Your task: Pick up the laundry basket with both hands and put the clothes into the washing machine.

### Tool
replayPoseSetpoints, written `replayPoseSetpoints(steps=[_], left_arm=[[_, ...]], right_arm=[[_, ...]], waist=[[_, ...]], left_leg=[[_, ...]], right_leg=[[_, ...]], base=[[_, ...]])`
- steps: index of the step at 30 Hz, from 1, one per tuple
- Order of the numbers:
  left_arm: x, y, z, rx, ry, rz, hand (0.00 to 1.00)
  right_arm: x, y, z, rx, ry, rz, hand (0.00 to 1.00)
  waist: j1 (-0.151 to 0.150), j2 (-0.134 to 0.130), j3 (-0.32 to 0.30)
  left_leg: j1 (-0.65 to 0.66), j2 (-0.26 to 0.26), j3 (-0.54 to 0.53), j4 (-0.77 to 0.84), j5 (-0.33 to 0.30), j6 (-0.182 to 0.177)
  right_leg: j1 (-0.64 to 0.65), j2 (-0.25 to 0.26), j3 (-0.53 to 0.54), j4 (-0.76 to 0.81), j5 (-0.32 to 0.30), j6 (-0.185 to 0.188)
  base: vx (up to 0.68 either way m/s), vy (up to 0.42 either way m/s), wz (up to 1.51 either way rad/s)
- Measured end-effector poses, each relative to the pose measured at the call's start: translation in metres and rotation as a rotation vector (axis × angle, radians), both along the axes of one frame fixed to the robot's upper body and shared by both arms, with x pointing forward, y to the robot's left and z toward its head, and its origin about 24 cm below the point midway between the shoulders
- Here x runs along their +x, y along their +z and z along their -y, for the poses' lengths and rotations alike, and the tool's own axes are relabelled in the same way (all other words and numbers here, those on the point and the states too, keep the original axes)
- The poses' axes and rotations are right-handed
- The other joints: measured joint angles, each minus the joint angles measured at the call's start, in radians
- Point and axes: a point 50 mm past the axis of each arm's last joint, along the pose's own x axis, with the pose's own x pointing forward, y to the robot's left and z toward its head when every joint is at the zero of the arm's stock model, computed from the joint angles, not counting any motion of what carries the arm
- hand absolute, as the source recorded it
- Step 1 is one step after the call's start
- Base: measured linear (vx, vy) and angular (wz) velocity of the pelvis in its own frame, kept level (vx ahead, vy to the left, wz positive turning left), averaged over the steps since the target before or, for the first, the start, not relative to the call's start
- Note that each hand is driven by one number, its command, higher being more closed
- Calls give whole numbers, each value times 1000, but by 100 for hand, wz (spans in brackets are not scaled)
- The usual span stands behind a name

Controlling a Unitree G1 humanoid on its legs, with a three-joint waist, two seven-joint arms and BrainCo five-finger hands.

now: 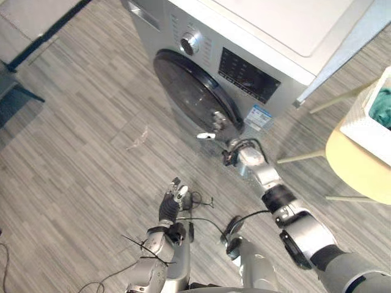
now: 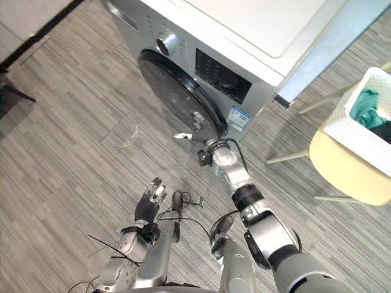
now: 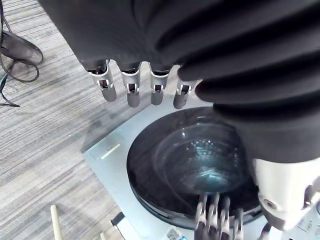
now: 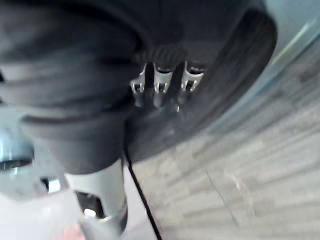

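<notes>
Fingers of the left hand (image 2: pixel 148 204) hang straight and empty, while the right hand (image 1: pixel 219 129), whose grip I cannot tell, moves quickly at the closed washing machine door (image 1: pixel 183 82), likely to open it first; the laundry basket (image 2: pixel 354 137) with clothes (image 2: pixel 368 101) waits well apart to their right.

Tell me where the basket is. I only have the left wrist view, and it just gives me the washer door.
Observer: The basket sits on a round stool on the right of the washer.
Operator: Anything in it?
Observer: Yes, teal cloth shows above its rim.
Operator: Whose hand is that at the door's rim?
Observer: It is the right hand, reaching in to the edge of the door on the basket's side.
</notes>
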Motion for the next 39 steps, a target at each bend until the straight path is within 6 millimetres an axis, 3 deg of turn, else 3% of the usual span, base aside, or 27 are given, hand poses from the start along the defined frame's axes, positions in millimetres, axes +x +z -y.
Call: replayPoseSetpoints(steps=[4,8,12,17,26,31,34,35,37,39], left_arm=[[5,-2,-2,9,37,-25,0],[12,2,-8,3,88,-15,0],[18,7,-11,-9,125,-7,0],[20,11,-10,-15,130,7,0],[25,25,-10,-50,160,71,0],[27,35,-8,-81,157,117,0],[27,37,-5,-80,134,127,0],[25,36,-3,-76,98,137,0],[23,35,-1,-74,73,141,0],[18,32,3,-71,20,147,0]], right_arm=[[3,-8,40,27,-276,-29,0],[11,6,53,-16,-420,-15,0],[23,28,38,-64,-424,12,0],[33,40,29,-32,-417,-11,0],[36,56,1,62,-353,-8,0],[48,72,-1,-307,-305,63,0],[49,88,-16,-501,-158,144,0],[46,88,-28,-502,-17,140,0],[43,87,-34,-463,57,114,0],[35,81,-48,-418,259,70,0]], waist=[[-9,-10,5],[-6,-11,6],[0,-12,21],[21,-10,44],[25,-11,56],[24,-7,58],[43,-7,58],[51,-7,58],[49,-7,58],[52,-6,58]], left_leg=[[-6,-5,-14,16,0,0],[-14,-3,-29,13,-1,0],[-27,1,-31,-6,2,-1],[-35,8,-36,-16,12,-6],[-59,6,-53,-19,23,-4],[-86,3,-106,-27,30,-15],[-88,0,-126,-52,41,-25],[-88,-3,-137,-55,46,-30],[-88,-7,-143,-56,48,-32],[-86,-8,-141,-55,51,-36]], right_leg=[[2,8,23,-27,22,-1],[-5,16,22,-30,26,-6],[-27,23,23,-33,34,-15],[-35,25,16,-34,34,-16],[-44,23,-14,-34,30,-13],[-45,24,-71,-26,8,-17],[-50,21,-100,-7,-15,-19],[-50,14,-115,12,-33,-20],[-50,6,-123,29,-49,-19],[-51,1,-126,41,-63,-16]], base=[[3,36,-17],[-44,16,1],[-48,1,-2],[10,0,3],[49,6,7],[6,-9,28],[37,-36,33],[65,-32,24],[78,-23,21],[110,-30,9]])
